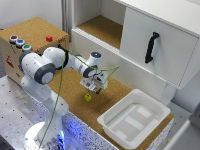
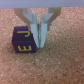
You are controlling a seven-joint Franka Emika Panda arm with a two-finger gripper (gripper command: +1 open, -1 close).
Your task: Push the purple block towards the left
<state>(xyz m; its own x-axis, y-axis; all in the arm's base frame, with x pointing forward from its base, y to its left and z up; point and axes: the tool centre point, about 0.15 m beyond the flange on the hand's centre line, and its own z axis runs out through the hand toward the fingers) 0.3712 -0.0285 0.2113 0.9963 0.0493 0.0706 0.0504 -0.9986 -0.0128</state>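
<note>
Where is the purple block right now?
In the wrist view the purple block sits on the cork surface right beside the hand; the exterior view doesn't clearly show it.

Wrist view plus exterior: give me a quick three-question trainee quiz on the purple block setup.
1. True or false: the purple cube with yellow letters is clamped between the fingers of the gripper.
2. The cube rests on: A) the brown cork surface; B) a white tub; C) a cabinet shelf.
3. What colour is the handle on the white cabinet door?

Key: 1 false, it sits beside the fingers; 2 A; 3 black.
</note>
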